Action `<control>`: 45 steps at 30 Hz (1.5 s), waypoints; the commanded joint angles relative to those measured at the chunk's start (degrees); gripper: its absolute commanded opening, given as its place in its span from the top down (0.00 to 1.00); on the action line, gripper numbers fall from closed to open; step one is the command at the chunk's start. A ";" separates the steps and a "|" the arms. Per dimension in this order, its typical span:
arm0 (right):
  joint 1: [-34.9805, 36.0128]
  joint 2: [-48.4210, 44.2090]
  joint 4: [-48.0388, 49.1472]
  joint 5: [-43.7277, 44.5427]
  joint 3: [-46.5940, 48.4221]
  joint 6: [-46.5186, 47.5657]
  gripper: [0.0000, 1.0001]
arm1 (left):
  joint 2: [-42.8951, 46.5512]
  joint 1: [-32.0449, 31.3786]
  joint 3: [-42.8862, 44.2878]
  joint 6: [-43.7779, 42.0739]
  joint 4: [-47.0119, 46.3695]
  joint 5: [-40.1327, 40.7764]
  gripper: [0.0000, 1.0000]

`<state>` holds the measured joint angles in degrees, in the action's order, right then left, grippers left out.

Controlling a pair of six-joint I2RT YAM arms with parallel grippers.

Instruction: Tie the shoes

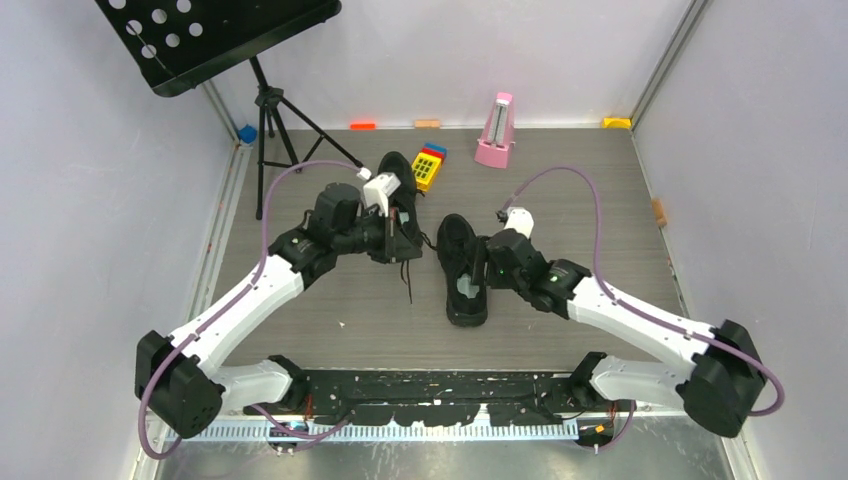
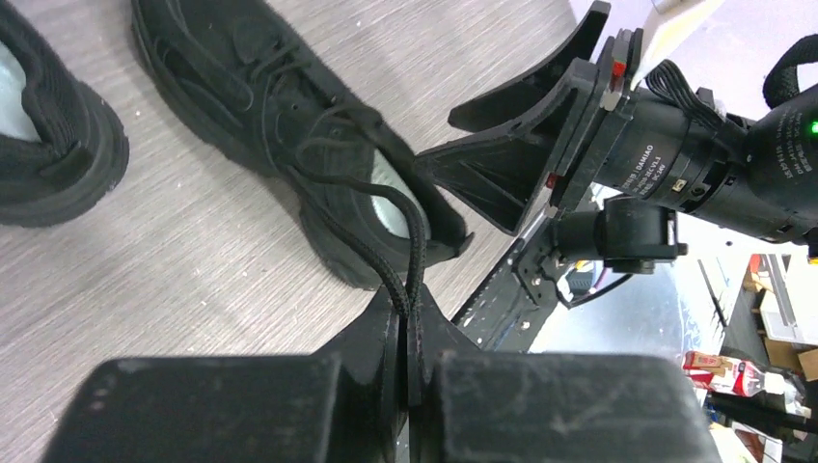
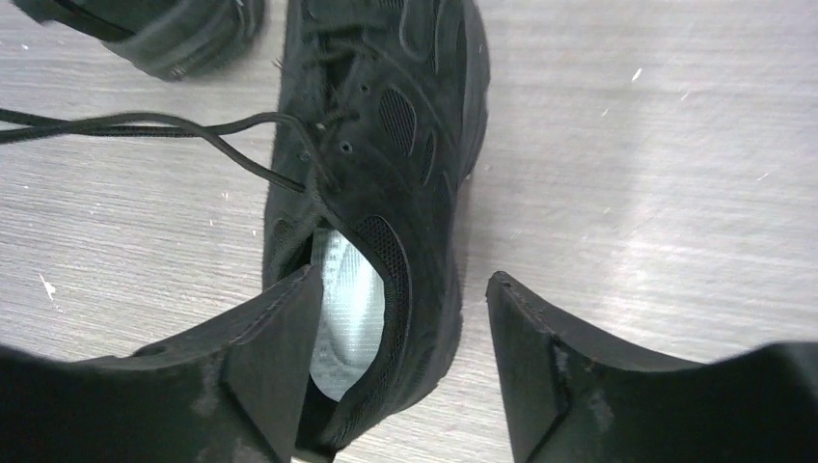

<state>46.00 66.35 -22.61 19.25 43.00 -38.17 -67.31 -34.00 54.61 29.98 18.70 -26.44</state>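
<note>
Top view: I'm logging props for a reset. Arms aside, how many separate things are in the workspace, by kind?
Black shoes: 2
Music stand: 1
Pink metronome: 1
Multicoloured toy: 1
Small blocks: 5
Total: 10

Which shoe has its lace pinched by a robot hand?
The shoe in front of the open right gripper: the left gripper pinches its lace. The other shoe lies farther back.

left gripper (image 2: 401,323) clamped closed | right gripper (image 3: 405,282) jaws spread apart
</note>
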 commanded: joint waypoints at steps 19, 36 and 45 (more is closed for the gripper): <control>-0.51 8.21 6.83 -1.59 14.56 24.92 0.35 | -3.11 0.12 16.73 -9.08 10.67 -3.70 1.00; -3.91 15.83 18.10 -15.15 12.41 26.57 0.32 | -4.31 0.08 16.62 -8.78 9.40 -3.52 1.00; -7.07 18.85 25.83 -29.11 15.13 24.61 0.35 | -4.47 0.07 15.57 -9.27 9.64 -2.96 1.00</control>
<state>39.83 84.29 -4.03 -1.50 55.31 -12.58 -72.20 -34.00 69.34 21.80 29.04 -29.17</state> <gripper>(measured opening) 0.665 0.020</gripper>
